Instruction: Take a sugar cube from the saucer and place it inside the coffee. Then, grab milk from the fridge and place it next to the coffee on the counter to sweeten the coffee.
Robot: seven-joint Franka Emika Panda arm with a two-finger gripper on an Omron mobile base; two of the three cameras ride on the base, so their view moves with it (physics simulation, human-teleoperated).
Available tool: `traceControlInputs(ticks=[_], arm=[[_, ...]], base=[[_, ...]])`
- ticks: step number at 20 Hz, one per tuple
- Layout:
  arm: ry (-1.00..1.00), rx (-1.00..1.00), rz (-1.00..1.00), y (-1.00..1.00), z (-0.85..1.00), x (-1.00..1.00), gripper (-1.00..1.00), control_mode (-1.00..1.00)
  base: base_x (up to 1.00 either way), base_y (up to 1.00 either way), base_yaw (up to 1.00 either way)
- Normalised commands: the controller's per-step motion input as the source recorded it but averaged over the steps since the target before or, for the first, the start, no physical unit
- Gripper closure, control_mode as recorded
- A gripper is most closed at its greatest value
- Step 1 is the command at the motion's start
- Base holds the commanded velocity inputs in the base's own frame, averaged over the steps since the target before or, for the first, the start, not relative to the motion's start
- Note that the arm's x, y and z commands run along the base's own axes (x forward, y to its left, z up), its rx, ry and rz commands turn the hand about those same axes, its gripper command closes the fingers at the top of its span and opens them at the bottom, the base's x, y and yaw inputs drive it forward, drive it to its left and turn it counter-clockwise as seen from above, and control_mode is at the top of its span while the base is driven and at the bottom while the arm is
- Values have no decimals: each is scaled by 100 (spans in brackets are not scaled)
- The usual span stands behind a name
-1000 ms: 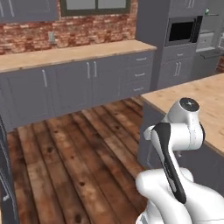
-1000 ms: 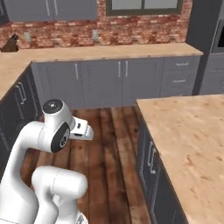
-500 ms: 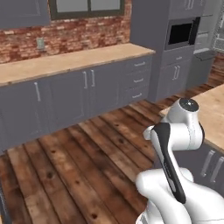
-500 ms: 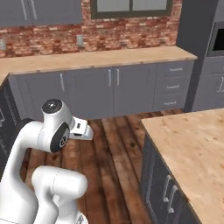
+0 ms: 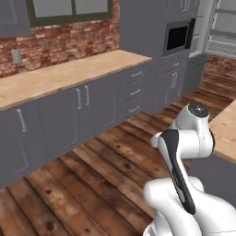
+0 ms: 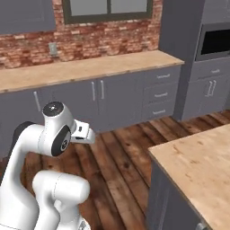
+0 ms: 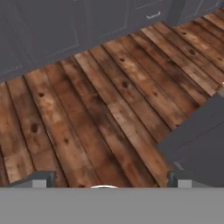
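Fridge stands open past the far right end of the counter, so the milk still seems ungrabbed: the gripper hangs over bare floorboards, jaws apart and empty.

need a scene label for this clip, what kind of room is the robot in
A home kitchen, rendered. A long tan counter runs over grey cabinets along a red brick wall, a black-fronted microwave oven is built into a tall grey unit, and the floor is dark wood planks.
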Motion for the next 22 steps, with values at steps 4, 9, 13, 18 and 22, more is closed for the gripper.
traceControlInputs(ticks=[4, 9, 13, 18, 22], arm=[[0, 0, 0, 0, 0, 0, -100, 100], [0, 0, 0, 0, 0, 0, -100, 100], [0, 0, 0, 0, 0, 0, -100, 100], [0, 0, 0, 0, 0, 0, -100, 100], [0, 0, 0, 0, 0, 0, -100, 100]], base=[[100, 60, -33], [100, 46, -36], [100, 19, -37], [100, 2, -36], [100, 0, -39]])
